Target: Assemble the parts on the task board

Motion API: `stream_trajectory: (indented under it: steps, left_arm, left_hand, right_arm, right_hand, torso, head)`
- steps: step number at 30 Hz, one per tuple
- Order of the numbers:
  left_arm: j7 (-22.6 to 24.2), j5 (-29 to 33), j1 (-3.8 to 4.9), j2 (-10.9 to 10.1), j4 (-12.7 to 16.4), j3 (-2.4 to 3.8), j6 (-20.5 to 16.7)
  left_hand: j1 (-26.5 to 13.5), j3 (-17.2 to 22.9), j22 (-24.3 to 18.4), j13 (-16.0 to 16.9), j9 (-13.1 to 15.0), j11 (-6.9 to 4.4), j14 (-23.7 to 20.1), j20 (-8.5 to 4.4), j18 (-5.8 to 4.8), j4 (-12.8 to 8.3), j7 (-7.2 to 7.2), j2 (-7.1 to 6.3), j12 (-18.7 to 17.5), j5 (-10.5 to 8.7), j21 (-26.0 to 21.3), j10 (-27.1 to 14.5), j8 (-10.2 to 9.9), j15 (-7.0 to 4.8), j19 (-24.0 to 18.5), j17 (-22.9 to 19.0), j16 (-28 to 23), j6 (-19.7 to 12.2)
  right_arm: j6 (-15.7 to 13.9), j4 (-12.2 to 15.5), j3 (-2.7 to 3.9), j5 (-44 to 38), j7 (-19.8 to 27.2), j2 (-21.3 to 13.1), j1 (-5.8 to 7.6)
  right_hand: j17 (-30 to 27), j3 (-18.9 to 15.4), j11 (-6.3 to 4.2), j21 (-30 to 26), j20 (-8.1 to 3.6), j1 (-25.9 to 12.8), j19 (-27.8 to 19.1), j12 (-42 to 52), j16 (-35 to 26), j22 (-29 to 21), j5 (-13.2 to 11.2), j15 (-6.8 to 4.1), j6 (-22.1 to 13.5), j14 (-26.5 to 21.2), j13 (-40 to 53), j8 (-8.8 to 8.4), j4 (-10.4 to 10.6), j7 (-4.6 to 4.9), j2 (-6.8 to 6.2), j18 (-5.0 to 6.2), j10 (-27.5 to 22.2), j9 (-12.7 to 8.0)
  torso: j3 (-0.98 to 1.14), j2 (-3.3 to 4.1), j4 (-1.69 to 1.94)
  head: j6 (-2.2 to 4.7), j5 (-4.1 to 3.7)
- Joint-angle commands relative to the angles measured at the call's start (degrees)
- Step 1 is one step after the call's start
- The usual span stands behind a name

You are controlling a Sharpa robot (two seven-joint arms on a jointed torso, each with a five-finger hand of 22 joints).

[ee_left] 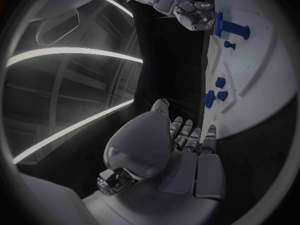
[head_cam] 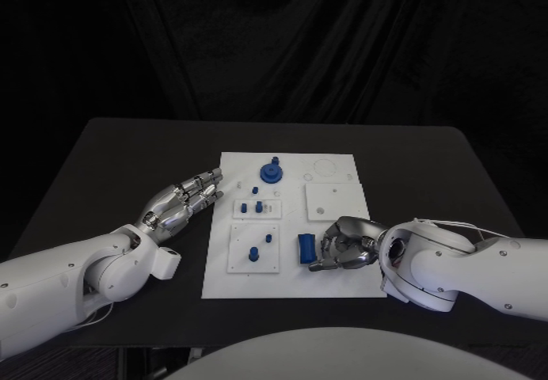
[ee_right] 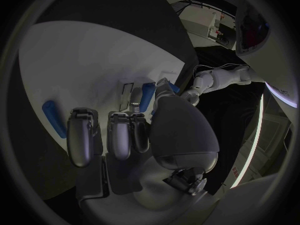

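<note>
The white task board [head_cam: 343,279] lies in the middle of the table. A blue block [head_cam: 306,248] lies flat near its front edge. My right hand [head_cam: 345,244] rests over the board just right of that block, fingers bent downward beside it and holding nothing. The right wrist view has the block [ee_right: 54,117] lying next to my fingers [ee_right: 82,135]. My left hand [head_cam: 183,202] hovers off the board's left edge, fingers stretched out and empty. A round blue part [head_cam: 271,172] stands at the back, and small blue pegs [head_cam: 259,207] [head_cam: 253,254] stand in two inset plates.
A white square plate [head_cam: 335,200] sits on the board behind my right hand. Bare black table [head_cam: 126,158] surrounds the board. The left wrist view looks along the board's edge to the pegs [ee_left: 219,80] and to my right hand [ee_left: 187,10].
</note>
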Motion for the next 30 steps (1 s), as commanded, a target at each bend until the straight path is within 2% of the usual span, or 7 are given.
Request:
stream_trajectory:
  steps: [1, 11, 13, 14, 18, 21, 30]
  left_arm:
    - [0.59, 0.22, -0.09, 0.06, 0.12, 0.05, 0.79]
    - [0.68, 0.22, -0.15, -0.15, 0.18, 0.05, 0.51]
    - [0.67, 0.22, -0.15, -0.17, 0.17, 0.05, 0.4]
    - [0.65, 0.22, -0.15, -0.16, 0.16, 0.05, 0.31]
    - [0.69, 0.22, -0.16, -0.03, 0.21, 0.05, 0.01]
    - [0.85, 0.22, -0.16, 0.11, 0.21, 0.05, -0.11]
    - [0.91, 0.22, -0.16, 0.47, 0.13, 0.05, 0.11]
  left_hand:
    - [0.46, 0.41, 0.09, 0.07, 0.08, 0.36, 0.06, 0.45, 0.61, -0.01, 0.14, -0.03, 0.18, 0.23, 0.16, 0.03, 0.24, 0.43, -0.02, 0.0, -0.04, 0.13]
    - [0.52, 0.51, 0.12, 0.08, 0.1, 0.4, 0.13, 0.5, 0.59, -0.04, 0.27, -0.03, 0.29, 0.27, 0.18, 0.07, 0.31, 0.49, 0.01, 0.03, 0.0, 0.28]
    - [0.52, 0.51, 0.12, 0.08, 0.1, 0.4, 0.13, 0.5, 0.59, -0.04, 0.27, -0.03, 0.29, 0.27, 0.18, 0.07, 0.31, 0.49, 0.01, 0.03, 0.0, 0.28]
    - [0.52, 0.51, 0.12, 0.08, 0.1, 0.4, 0.13, 0.5, 0.59, -0.04, 0.27, -0.03, 0.29, 0.27, 0.18, 0.07, 0.31, 0.49, 0.01, 0.03, 0.0, 0.28]
    - [0.53, 0.53, 0.14, 0.09, 0.14, 0.39, 0.12, 0.5, 0.59, -0.05, 0.32, -0.07, 0.33, 0.27, 0.19, 0.1, 0.39, 0.47, 0.02, 0.02, -0.01, 0.52]
    - [0.53, 0.53, 0.17, 0.09, 0.14, 0.38, 0.12, 0.5, 0.6, -0.05, 0.33, -0.09, 0.37, 0.27, 0.2, 0.11, 0.4, 0.46, 0.04, 0.02, -0.01, 0.56]
    - [0.57, 0.59, 0.13, 0.09, 0.16, 0.34, 0.07, 0.49, 0.61, -0.06, 0.45, -0.11, 0.35, 0.34, 0.19, 0.14, 0.47, 0.39, 0.03, 0.0, -0.03, 0.68]
  right_arm:
    - [-1.48, 0.64, 0.01, -0.34, 1.09, -0.53, -0.17]
    - [-3.66, 4.05, 0.02, -0.93, 0.17, -6.05, 2.22]
    - [-2.51, 4.25, 0.02, -1.22, -0.9, -7.16, 3.51]
    - [-1.58, 4.28, 0.02, -1.36, -1.64, -7.85, 4.31]
    - [0.94, 4.28, 0.01, -2.03, -3.84, -10.04, 6.35]
    - [2.45, 4.08, 0.0, -4.23, -5.58, -11.24, 7.12]
    - [2.04, 2.64, -0.07, -13.65, -9.16, -11.95, 5.89]
  right_hand:
    - [13.55, 0.29, 0.06, -0.03, 0.13, -0.63, 3.72, 0.15, -0.26, 13.35, -0.31, 0.06, 0.39, 5.62, 15.07, 0.26, -0.05, 0.0, -0.72, 0.86, 6.17, 0.1]
    - [13.55, 0.51, -0.16, 0.0, -0.09, -3.44, 3.74, 0.15, -0.26, 13.36, -0.06, -0.15, 0.6, 5.62, 15.07, 0.16, 0.02, -0.23, -0.98, 0.85, 6.17, 0.0]
    - [13.56, 1.57, -0.15, -0.01, -0.1, -3.49, 3.75, 0.15, -0.26, 13.35, 3.03, -0.12, 0.49, 5.63, 15.07, -0.39, -0.09, -0.18, 0.6, 0.85, 6.17, -0.4]
    - [13.57, 2.63, -0.13, 0.02, -0.21, -2.35, 3.76, 0.15, -0.26, 13.36, 13.4, -0.1, 0.17, 5.63, 15.07, -1.71, -0.22, -0.04, 2.4, 0.85, 6.17, -1.28]
    - [13.75, 2.8, 0.07, 0.13, 0.0, -2.03, 3.82, 0.15, -0.18, 13.41, 19.72, 0.02, 0.62, 5.67, 15.07, -3.43, -0.4, 0.05, 3.46, 0.81, 6.17, -2.71]
    - [14.57, 3.9, -0.14, 0.87, -0.13, 0.36, 4.19, 0.15, 0.17, 13.67, 30.39, -0.17, 1.69, 5.84, 15.07, -5.73, -0.56, -0.18, 3.72, 0.62, 6.17, -4.63]
    - [15.09, 4.66, 0.07, 1.91, -0.05, 0.63, 4.72, 0.15, 0.39, 14.05, 35.26, -0.01, 2.09, 5.95, 15.07, -8.0, -0.39, 0.14, 3.71, 0.33, 6.17, -6.24]
  torso:
    - [0.0, 0.0, -0.01]
    - [0.02, -0.1, -0.02]
    - [0.02, -0.12, -0.01]
    - [0.02, -0.14, -0.02]
    - [-0.02, -0.18, -0.08]
    - [-0.1, -0.2, 0.04]
    - [-0.25, -0.17, 0.1]
  head:
    - [0.01, 0.03]
    - [0.01, 0.19]
    - [0.01, 0.09]
    - [0.01, 0.03]
    - [0.01, -0.22]
    - [0.01, -0.3]
    - [0.01, -1.65]
